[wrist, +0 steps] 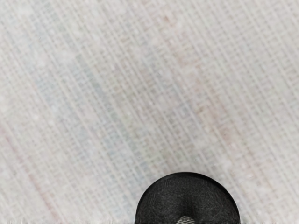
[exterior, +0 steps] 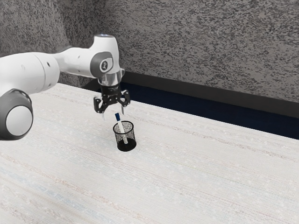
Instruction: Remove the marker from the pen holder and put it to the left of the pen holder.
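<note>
My gripper (exterior: 113, 113) is open in the exterior view, pointing down just above the pen holder (exterior: 131, 136), a black mesh cup standing upright on the table. The marker (exterior: 122, 129), white with a dark blue end, leans inside the cup, and that end sticks up over the rim toward the exterior view's left. The blue end is close to the level of the fingertips; whether it lies between them or beside them I cannot tell. In the wrist view the dark round pen holder (wrist: 187, 198) is partly cut off at the lower edge.
The pale, streaked table (exterior: 201, 172) extends around the cup on all sides. Beyond its far edge runs a dark blue strip (exterior: 187, 105), with a mottled grey wall (exterior: 201, 46) behind.
</note>
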